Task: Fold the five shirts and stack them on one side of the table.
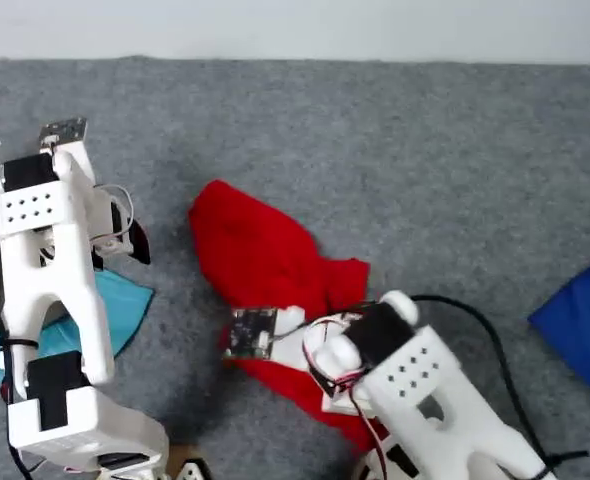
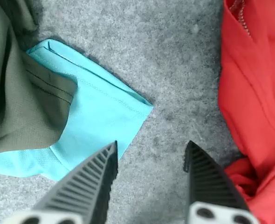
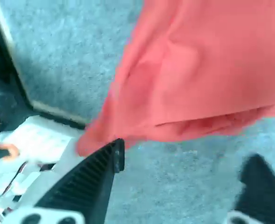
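Right wrist view showed the right gripper (image 3: pixel 179 182) with its ribbed black jaws spread wide and nothing between them, low over the grey felt table cover (image 3: pixel 67 56), the loose hem of the red shirt (image 3: pixel 202 70) lying just beyond the tip of one jaw. In the left wrist view the left gripper (image 2: pixel 151 179) was likewise parted and empty, hovering above bare felt between the teal shirt (image 2: pixel 100 112) and the red one. The step in hand looked to be the folding of the red shirt, which lay crumpled near the middle of the table, bunched in soft ridges and partly under the right arm in the high view; it was not yet a tidy fold. The next move probably called for the right jaws to close on that near hem, catching a single layer rather than the whole bunch, and to draw it across flat. The red cloth looked thin, smooth and limp, apt to slide and sag. The teal shirt was a flat piece with a stitched edge and a sharp corner, a dark olive shirt (image 2: pixel 21 102) lying over part of it. A blue shirt (image 1: pixel 585 320) lay well apart at the table edge on the right arm's side; the felt looked coarse and matte.
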### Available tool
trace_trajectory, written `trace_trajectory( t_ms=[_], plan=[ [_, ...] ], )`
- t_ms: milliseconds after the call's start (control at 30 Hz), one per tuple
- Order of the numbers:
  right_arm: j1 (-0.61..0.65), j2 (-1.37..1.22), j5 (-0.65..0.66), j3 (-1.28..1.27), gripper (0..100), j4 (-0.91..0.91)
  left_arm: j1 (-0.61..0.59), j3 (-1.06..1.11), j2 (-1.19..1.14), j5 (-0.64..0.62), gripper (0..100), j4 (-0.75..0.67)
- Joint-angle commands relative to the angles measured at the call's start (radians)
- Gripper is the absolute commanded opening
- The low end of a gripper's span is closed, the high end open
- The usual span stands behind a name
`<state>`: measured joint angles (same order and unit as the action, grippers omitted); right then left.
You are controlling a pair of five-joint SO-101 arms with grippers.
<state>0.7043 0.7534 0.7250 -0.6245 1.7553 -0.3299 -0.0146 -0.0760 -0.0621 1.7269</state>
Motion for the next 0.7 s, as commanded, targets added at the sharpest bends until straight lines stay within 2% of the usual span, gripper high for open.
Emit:
trace_trajectory(
  t_ms=[0, 133, 267, 467, 667],
  plan=[
    [-0.085, 0.027, -0.071, 0.216, 43.9, 0.039, -0.003, -0.002, 0.041, 0.014, 22, 0.029],
    [-0.292, -0.035, -0.094, 0.374, 43.9, -0.007, -0.003, -0.001, 0.041, 0.011, 22, 0.029],
    [-0.447, -0.196, -0.129, 0.367, 43.9, -0.134, 0.0, 0.031, 0.041, 0.011, 22, 0.029],
    [-0.418, -0.483, -0.132, 0.368, 43.9, -0.17, 0.0, 0.077, 0.041, 0.009, 22, 0.029],
    [-0.295, -0.542, -0.132, 0.373, 43.9, -0.14, -0.003, 0.077, 0.041, 0.011, 22, 0.029]
  ],
)
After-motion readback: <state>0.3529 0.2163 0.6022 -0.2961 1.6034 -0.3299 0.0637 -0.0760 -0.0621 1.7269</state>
